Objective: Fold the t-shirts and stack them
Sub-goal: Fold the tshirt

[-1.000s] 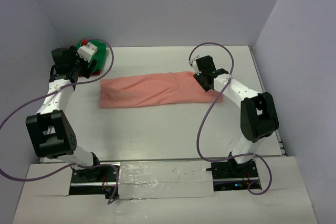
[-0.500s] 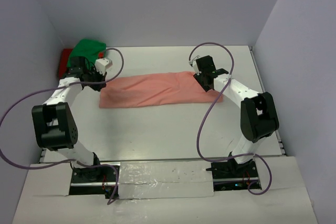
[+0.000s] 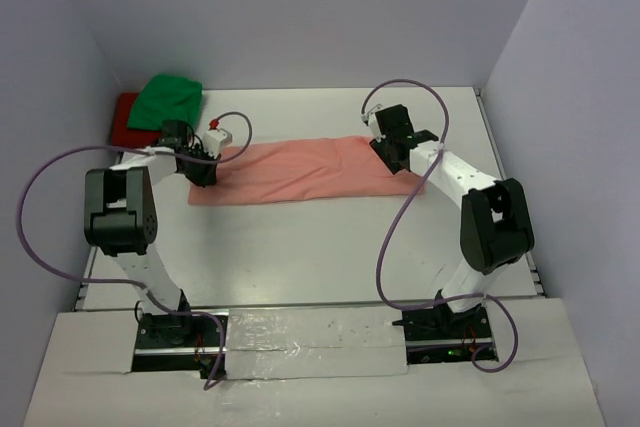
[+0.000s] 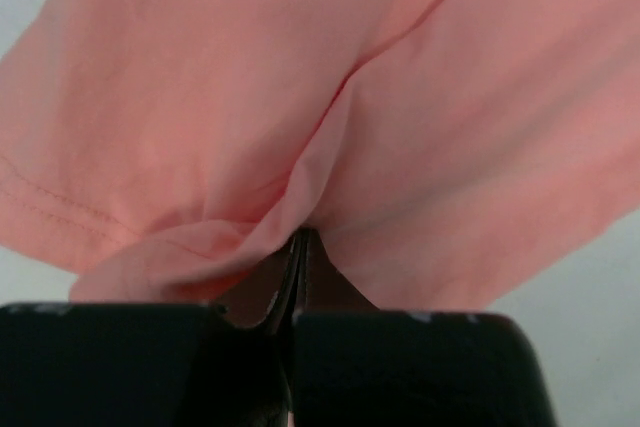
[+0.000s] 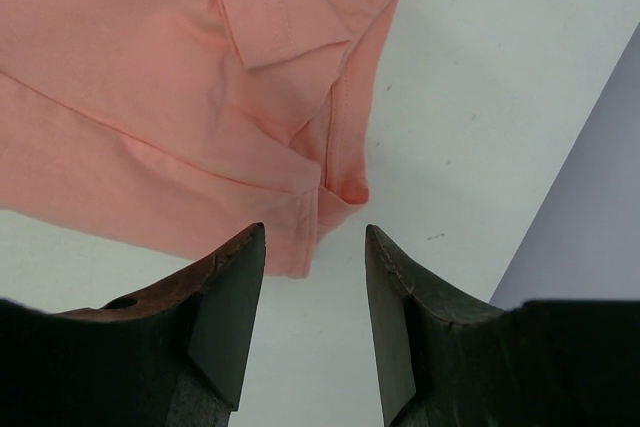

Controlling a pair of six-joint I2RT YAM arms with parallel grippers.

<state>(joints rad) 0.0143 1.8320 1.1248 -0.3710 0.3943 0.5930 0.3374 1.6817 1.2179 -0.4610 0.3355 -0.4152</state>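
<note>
The salmon-pink t-shirt [image 3: 300, 169] lies as a long folded strip across the middle of the table. My left gripper [image 3: 206, 170] is at its left end, and in the left wrist view the jaws [image 4: 300, 239] are shut on a pinched ridge of the pink cloth [image 4: 250, 97]. My right gripper [image 3: 396, 153] hovers at the strip's right end. It stands open there [image 5: 315, 237], with the shirt's hemmed corner [image 5: 150, 77] just beyond the fingertips and nothing between them. The green t-shirt [image 3: 170, 99] sits bunched on the red t-shirt [image 3: 123, 119] in the back left corner.
Grey walls close in the white table [image 3: 320, 247] at the back and on both sides. The right wall shows close by in the right wrist view [image 5: 590, 197]. Purple cables loop off both arms.
My left arm swung from the green and red pile in the back left corner over to the pink shirt's left end and shut on the cloth. The right arm stayed put.
</note>
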